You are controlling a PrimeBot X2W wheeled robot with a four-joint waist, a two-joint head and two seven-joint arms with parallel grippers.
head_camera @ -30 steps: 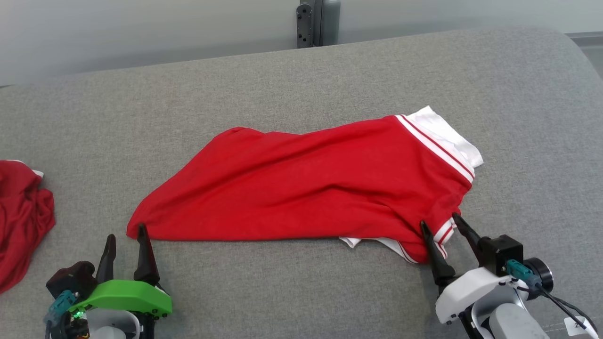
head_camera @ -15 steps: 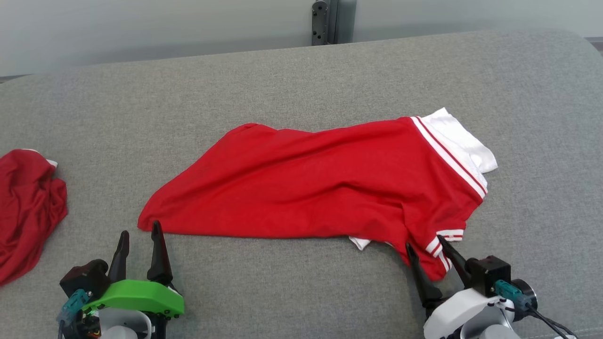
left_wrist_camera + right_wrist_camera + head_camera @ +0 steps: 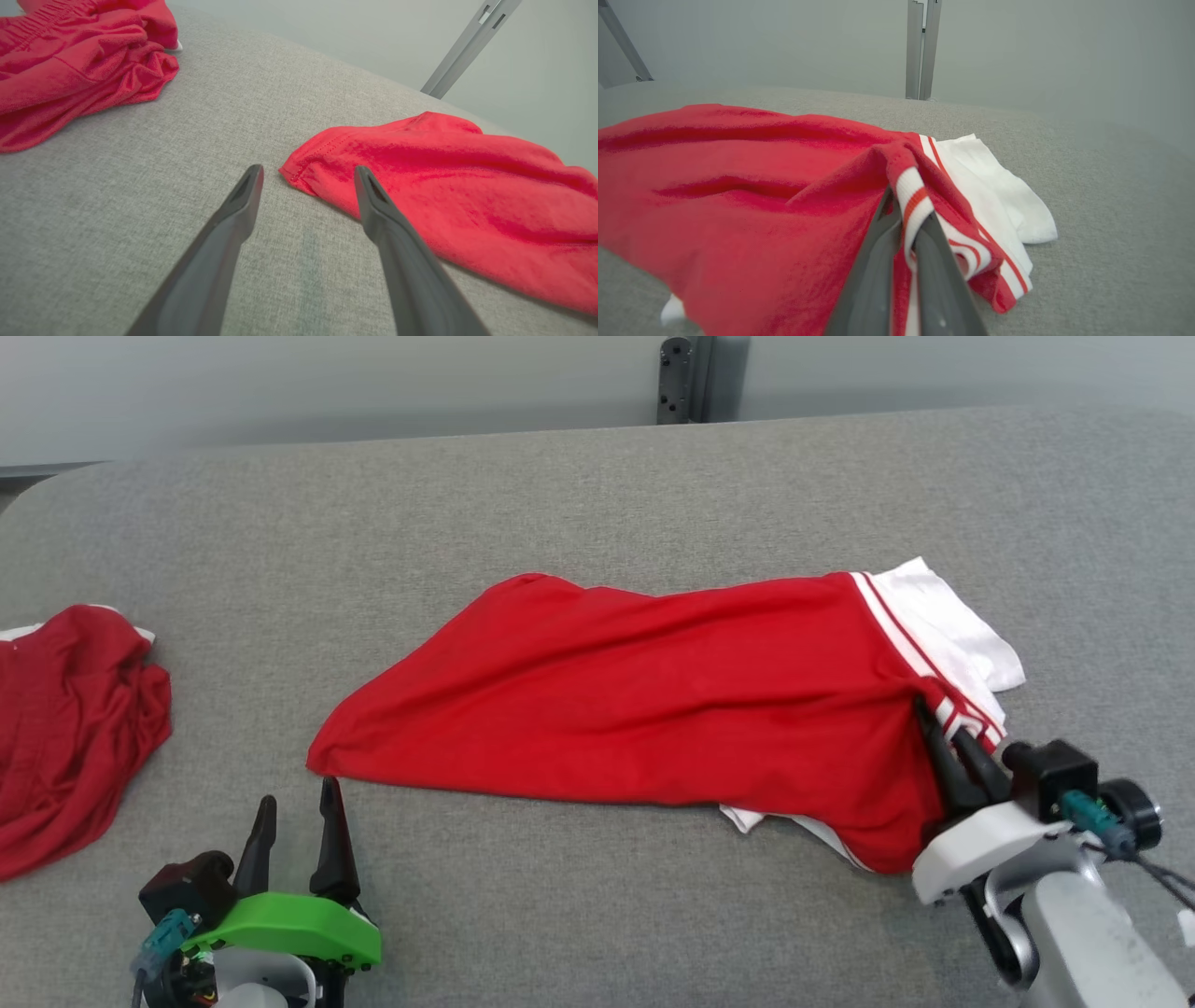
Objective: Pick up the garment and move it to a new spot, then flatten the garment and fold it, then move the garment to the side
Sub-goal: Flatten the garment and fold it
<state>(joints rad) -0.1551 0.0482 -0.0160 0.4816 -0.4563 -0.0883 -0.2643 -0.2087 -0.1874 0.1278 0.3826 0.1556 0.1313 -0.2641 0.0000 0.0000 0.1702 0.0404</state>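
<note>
The red garment [image 3: 653, 700] lies limp on the grey cushion [image 3: 597, 504]. On my right gripper [image 3: 941, 728] the jaws pinch its striped cuff [image 3: 911, 205]; on my left gripper [image 3: 299, 793] they stand spread beside the hem corner [image 3: 299, 172]. Light, floppy cloth: I'd take corners.

Bright, even, diffuse light. Faint soft shadow along near edge of garment [image 3: 653, 709]. Wrist views: foreground soft, edges stretched.

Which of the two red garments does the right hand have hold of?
The spread-out garment in the middle, with white striped trim: the right hand pinches its cuff. The crumpled garment at far left lies untouched.
</note>
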